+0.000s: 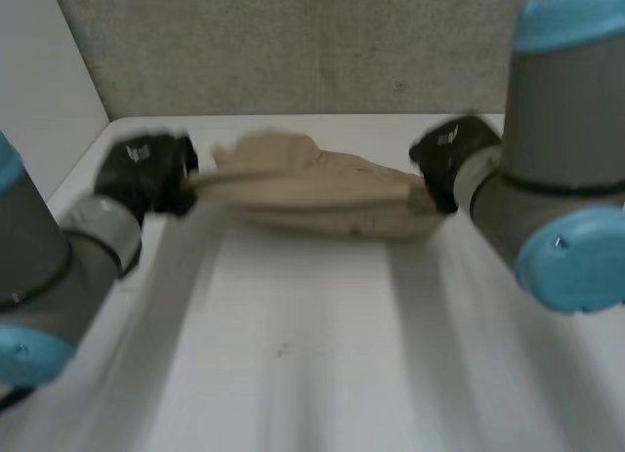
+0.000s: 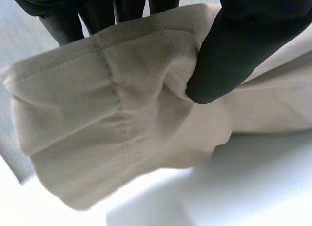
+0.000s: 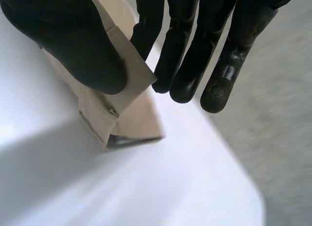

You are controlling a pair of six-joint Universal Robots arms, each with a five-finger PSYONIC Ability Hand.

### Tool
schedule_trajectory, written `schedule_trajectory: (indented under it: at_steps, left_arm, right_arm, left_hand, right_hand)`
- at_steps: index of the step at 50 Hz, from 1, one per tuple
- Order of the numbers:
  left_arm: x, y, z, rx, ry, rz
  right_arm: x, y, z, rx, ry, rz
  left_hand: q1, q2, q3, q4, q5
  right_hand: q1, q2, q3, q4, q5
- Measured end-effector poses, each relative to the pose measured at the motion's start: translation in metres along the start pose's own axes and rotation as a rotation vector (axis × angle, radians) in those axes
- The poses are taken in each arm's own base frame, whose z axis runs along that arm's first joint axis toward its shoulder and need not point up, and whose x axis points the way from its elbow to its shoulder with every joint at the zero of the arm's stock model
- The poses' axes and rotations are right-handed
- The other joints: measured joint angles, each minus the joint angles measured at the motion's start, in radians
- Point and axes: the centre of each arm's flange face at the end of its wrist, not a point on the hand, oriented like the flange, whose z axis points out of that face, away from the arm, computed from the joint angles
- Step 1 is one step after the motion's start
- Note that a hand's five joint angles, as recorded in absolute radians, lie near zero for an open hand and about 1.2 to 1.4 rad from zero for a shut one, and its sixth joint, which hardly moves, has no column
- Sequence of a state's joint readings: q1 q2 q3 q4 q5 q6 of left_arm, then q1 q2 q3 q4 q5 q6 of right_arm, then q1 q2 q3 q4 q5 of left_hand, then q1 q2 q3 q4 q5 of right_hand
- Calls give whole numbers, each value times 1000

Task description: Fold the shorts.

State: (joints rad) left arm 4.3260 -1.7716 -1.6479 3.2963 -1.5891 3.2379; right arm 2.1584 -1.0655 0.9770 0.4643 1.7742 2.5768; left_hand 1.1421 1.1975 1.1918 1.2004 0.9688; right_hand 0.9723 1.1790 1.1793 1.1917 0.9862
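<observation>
Toward 12 o'clock on the white table (image 1: 293,354), head view:

1. Shorts (image 1: 322,193): beige, bunched into a long, low band running from 9 to 3 o'clock and held at both ends. Whether the underside touches the table cannot be told.
2. Left hand (image 1: 146,174): black, at the band's 9 o'clock end, carried by the left arm (image 1: 59,267), which has blue joints.
3. Right hand (image 1: 449,159): black, at the 3 o'clock end, on the right arm (image 1: 557,159).
4. Wall (image 1: 293,42): grey and speckled, behind the table at 12 o'clock.

Left wrist view: the left hand's (image 2: 243,40) thumb presses down into the shorts (image 2: 122,113) beside a stitched seam. The fingers (image 2: 97,11) lie behind the cloth, so the hemmed edge is clamped between them and the thumb.

Right wrist view: the right hand's (image 3: 73,45) thumb pins a folded hem of the shorts (image 3: 122,104) against the nearest of the fingers (image 3: 185,65). The other fingers are straight and close together beside the cloth, over the table (image 3: 146,187).
</observation>
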Motion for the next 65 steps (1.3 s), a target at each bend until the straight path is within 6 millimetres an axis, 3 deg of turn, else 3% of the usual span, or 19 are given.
schedule_trajectory:
  at_steps: [6,9,12,16,17,18,20,26,30,37,39,40,42,45,57,65]
  left_arm:
    - [5,47,-14,-152,19,96]
    - [6,52,-24,-199,31,158]
    - [4,39,-45,-236,45,221]
    - [0,3,-90,-252,64,267]
    - [0,3,-90,-252,64,267]
    - [-1,-10,-109,-246,79,272]
    - [0,-21,-129,-234,105,272]
    - [8,-27,-151,-206,201,259]
    - [12,-22,-138,-198,234,254]
    - [11,-4,-75,-209,204,257]
    - [10,0,-65,-219,187,261]
    - [9,3,-56,-230,166,265]
    - [9,5,-47,-240,142,269]
    - [8,6,-40,-246,122,270]
    - [8,1,-21,-226,103,265]
    - [9,0,-14,-220,105,266]
  right_arm:
    - [-25,38,-1,-89,-78,-30]
    - [-28,48,-10,-114,-98,-50]
    - [-25,54,-26,-132,-111,-85]
    - [-13,58,-68,-150,-130,-190]
    - [-13,58,-68,-150,-130,-190]
    - [-7,59,-93,-145,-142,-247]
    - [-2,59,-113,-123,-149,-285]
    - [5,56,-136,-58,-161,-304]
    - [9,59,-125,-66,-171,-278]
    - [6,65,-72,-84,-167,-74]
    - [1,63,-66,-68,-166,1]
    - [-5,60,-62,-46,-170,98]
    - [-13,57,-64,-25,-182,202]
    - [-22,56,-70,-9,-201,303]
    - [-64,66,-119,-46,-354,483]
    - [-83,79,-124,-108,-402,529]
  left_hand:
    - [0,0,0,0,0]
    - [0,0,0,0,0]
    - [0,0,0,0,0]
    - [0,0,0,0,2]
    - [0,0,0,0,2]
    - [0,0,0,0,14]
    - [0,0,0,0,14]
    - [0,0,0,0,14]
    - [0,0,0,0,14]
    - [0,0,0,0,14]
    - [0,0,0,0,14]
    - [0,0,0,0,14]
    - [0,0,0,0,14]
    - [0,0,0,0,14]
    - [0,0,0,0,14]
    - [0,0,0,0,14]
  right_hand:
    - [0,0,0,0,0]
    - [0,0,0,0,0]
    - [0,0,0,0,0]
    - [11,0,0,0,3]
    - [11,0,0,0,3]
    - [17,0,0,0,8]
    - [17,0,0,0,9]
    - [17,0,0,0,9]
    - [17,0,0,0,10]
    - [5,-31,-28,-35,-13]
    - [-155,-221,-221,-209,-173]
    - [-388,-491,-485,-496,-457]
    - [-532,-675,-674,-679,-645]
    - [-586,-736,-740,-756,-722]
    - [-612,-738,-765,-789,-758]
    - [-612,-738,-765,-789,-758]
